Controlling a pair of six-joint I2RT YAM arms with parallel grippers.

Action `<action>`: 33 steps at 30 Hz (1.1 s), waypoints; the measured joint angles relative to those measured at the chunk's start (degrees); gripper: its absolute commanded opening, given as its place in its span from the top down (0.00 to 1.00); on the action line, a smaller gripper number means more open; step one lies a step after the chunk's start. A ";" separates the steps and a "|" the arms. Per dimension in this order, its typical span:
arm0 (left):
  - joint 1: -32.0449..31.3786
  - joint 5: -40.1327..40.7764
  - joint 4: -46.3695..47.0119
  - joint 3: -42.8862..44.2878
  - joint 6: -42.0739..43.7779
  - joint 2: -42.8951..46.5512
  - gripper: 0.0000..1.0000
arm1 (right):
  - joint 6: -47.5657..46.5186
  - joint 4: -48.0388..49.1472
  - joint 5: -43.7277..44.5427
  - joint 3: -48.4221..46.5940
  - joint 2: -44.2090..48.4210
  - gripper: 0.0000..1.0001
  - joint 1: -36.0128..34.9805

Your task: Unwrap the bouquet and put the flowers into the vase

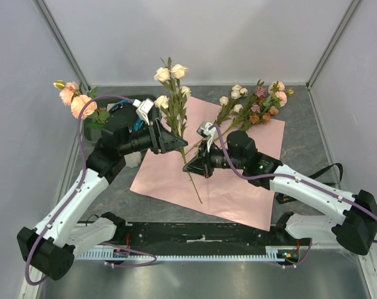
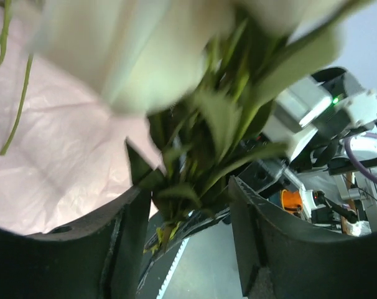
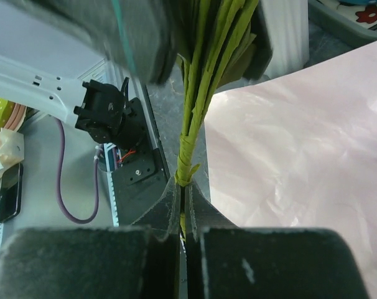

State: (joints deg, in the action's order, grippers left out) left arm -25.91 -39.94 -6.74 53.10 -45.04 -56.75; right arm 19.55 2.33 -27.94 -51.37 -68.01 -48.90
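Observation:
My right gripper point(image 1: 190, 167) point(image 3: 185, 187) is shut on the taped lower stem of a sprig of cream flowers point(image 1: 171, 75), holding it upright over the pink paper sheet point(image 1: 238, 180). My left gripper point(image 1: 176, 144) point(image 2: 187, 190) is open, its jaws standing on either side of the sprig's leafy stems point(image 2: 201, 149) with gaps showing. More flowers point(image 1: 258, 103), mauve, peach and cream, lie on the paper's far right corner. Peach roses point(image 1: 76, 103) stand upright at the far left. The vase is hidden behind my left arm in the top view; a blurred white upright shape point(image 3: 285, 37) may be it.
A dark tray point(image 1: 127, 103) sits at the back left behind my left arm. Grey walls close in the table on three sides. The black base rail point(image 1: 201, 237) runs along the near edge.

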 measured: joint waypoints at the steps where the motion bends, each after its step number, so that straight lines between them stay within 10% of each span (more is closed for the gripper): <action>1: 0.00 0.59 -0.07 0.52 0.00 0.02 0.46 | -0.28 -0.33 0.15 0.00 0.00 1.00 -0.68; 7: 0.00 3.67 -0.46 2.99 0.57 0.96 0.82 | -2.21 -2.40 1.99 -0.28 -0.02 0.95 -3.52; 12: -0.09 6.67 -2.78 4.61 3.28 2.19 0.98 | -3.65 -4.48 4.39 -2.64 -0.26 0.30 -5.40; 16: -0.11 11.89 -6.03 6.99 7.37 4.94 0.98 | -4.11 -6.05 10.23 -3.56 -0.24 0.04 -5.97; 33: -0.11 53.33 -17.27 33.22 37.27 9.11 0.98 | -1.05 -10.60 42.51 -3.56 10.62 0.02 -5.57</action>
State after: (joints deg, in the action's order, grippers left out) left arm -26.02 13.39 -24.01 86.32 -7.77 -47.64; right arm 18.50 -8.27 14.57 -54.94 -57.39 -54.48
